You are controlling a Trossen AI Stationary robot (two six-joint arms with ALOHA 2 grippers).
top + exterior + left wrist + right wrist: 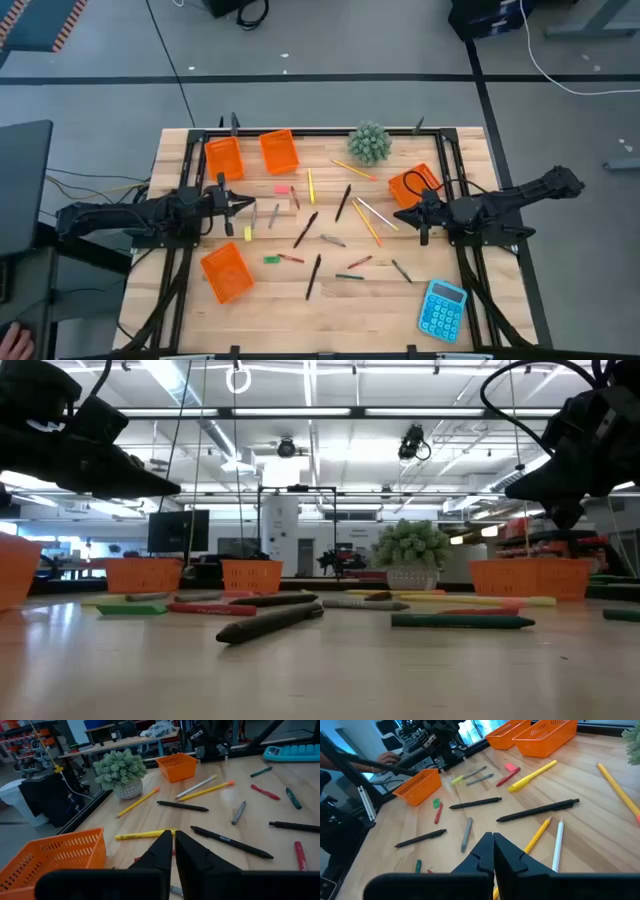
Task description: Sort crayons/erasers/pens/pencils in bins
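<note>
Four orange bins (pixel 228 272) ring a wooden table (pixel 280 310) strewn with black pens (pixel 313 275), yellow pencils (pixel 366 224), crayons (pixel 291 258) and erasers (pixel 271 260), spread between the blue calculator (pixel 442 308) in front and the potted plant (pixel 369 143) at the back. Left gripper (pixel 247 205) and right gripper (pixel 400 215) hover empty above the scatter, fingers pressed together. Grey floor surrounds the table.

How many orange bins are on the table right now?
4. Two bins sit side by side at the table's far edge, one by the right arm, one at the near left. None looks hidden.
</note>
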